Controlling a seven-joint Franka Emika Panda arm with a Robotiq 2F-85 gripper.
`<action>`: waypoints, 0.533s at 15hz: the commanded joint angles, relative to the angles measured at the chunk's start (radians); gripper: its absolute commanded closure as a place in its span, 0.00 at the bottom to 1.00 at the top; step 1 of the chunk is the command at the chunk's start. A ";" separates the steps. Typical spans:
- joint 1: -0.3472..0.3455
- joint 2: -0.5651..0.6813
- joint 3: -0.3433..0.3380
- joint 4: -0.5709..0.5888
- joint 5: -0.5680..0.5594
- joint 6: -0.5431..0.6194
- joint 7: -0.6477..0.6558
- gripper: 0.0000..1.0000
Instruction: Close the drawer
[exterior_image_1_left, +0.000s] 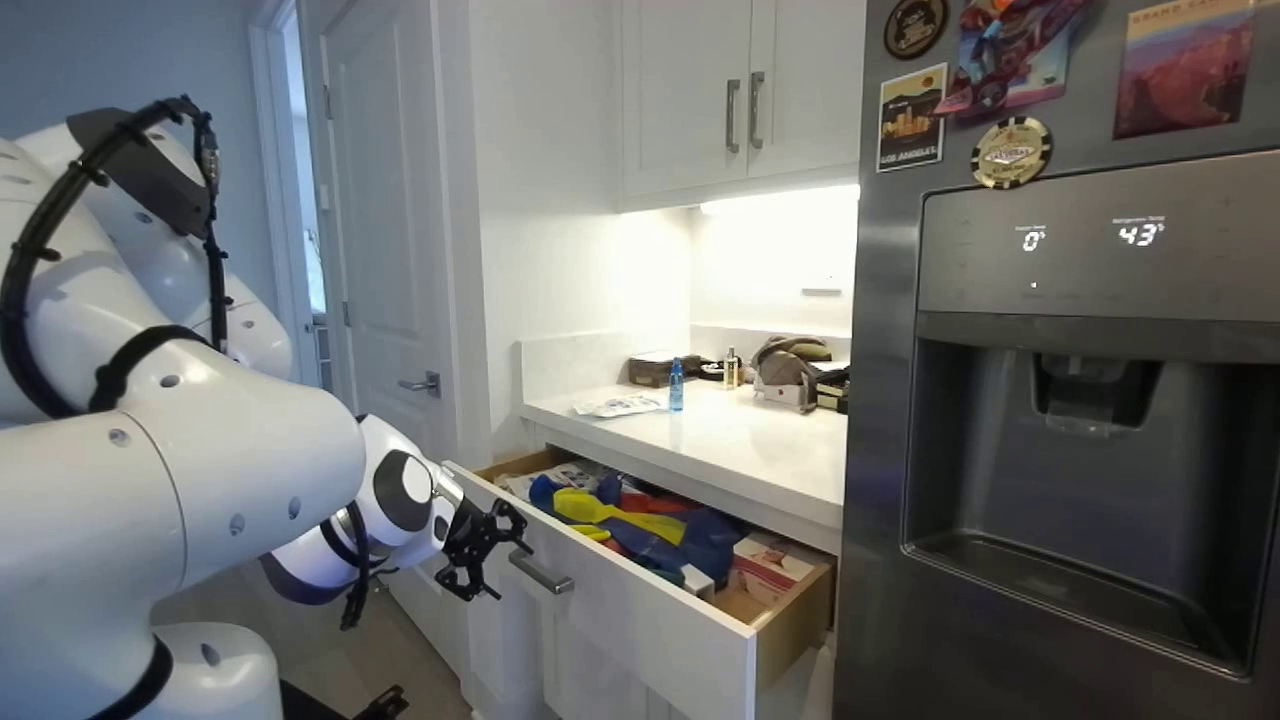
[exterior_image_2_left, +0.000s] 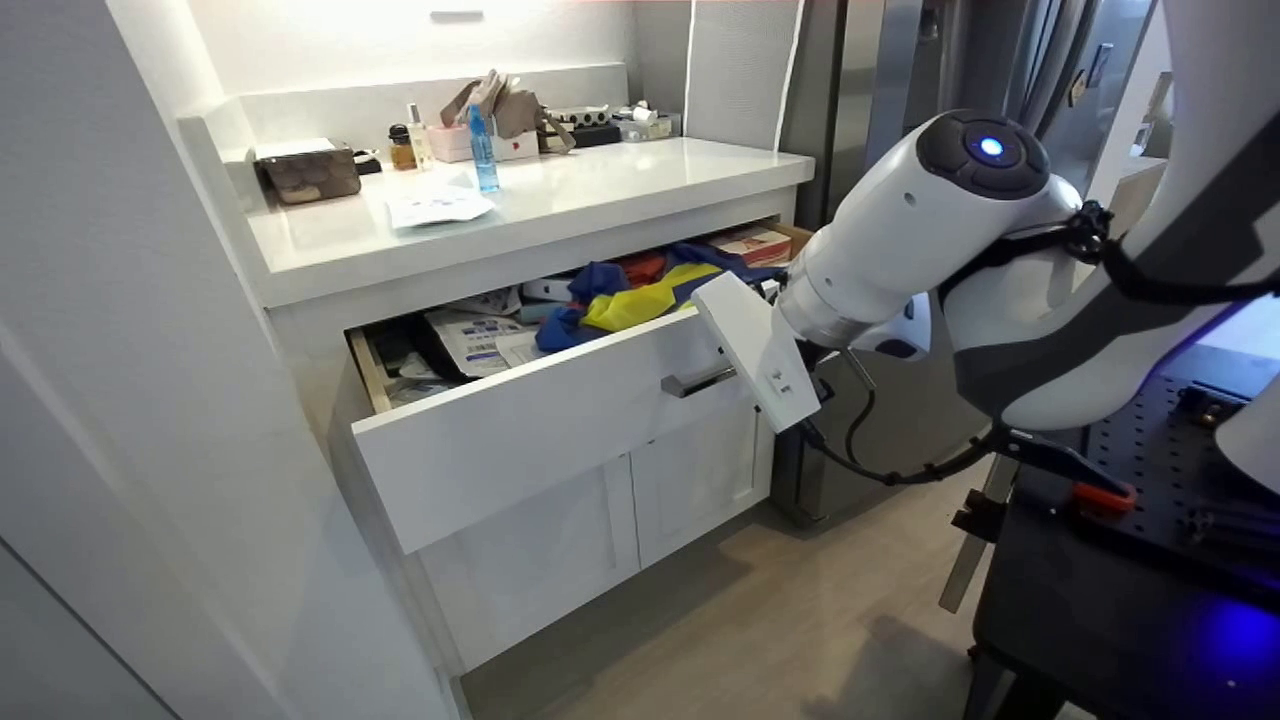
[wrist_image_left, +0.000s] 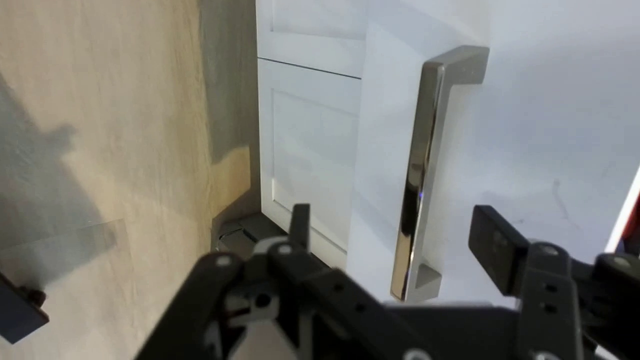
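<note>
The white drawer stands pulled out, its flat front (exterior_image_1_left: 650, 592) showing in both exterior views (exterior_image_2_left: 540, 430). Colourful items lie inside it, among them blue and yellow cloth. Its metal bar handle (exterior_image_1_left: 541, 574) also shows in both exterior views (exterior_image_2_left: 697, 381). My gripper (exterior_image_1_left: 510, 572) is in front of the drawer front, close to the handle. In the wrist view, my gripper (wrist_image_left: 396, 235) is open, with the handle (wrist_image_left: 420, 175) seen between its two fingers and nothing held. I cannot tell whether it touches the handle. In an exterior view the fingers are hidden behind the wrist.
A white counter (exterior_image_2_left: 540, 215) with a blue bottle (exterior_image_2_left: 482, 150) and bags is above the drawer. White cabinet doors (exterior_image_2_left: 700, 480) are below it. A steel fridge (exterior_image_1_left: 1060, 620) stands beside it. A black table (exterior_image_2_left: 1130, 620) is near the arm's base.
</note>
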 joint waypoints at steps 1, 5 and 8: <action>0.011 -0.031 -0.031 0.028 0.024 -0.002 -0.018 0.49; 0.013 -0.047 -0.057 0.056 0.025 -0.002 -0.021 0.80; 0.007 -0.056 -0.061 0.068 0.026 0.001 -0.019 0.99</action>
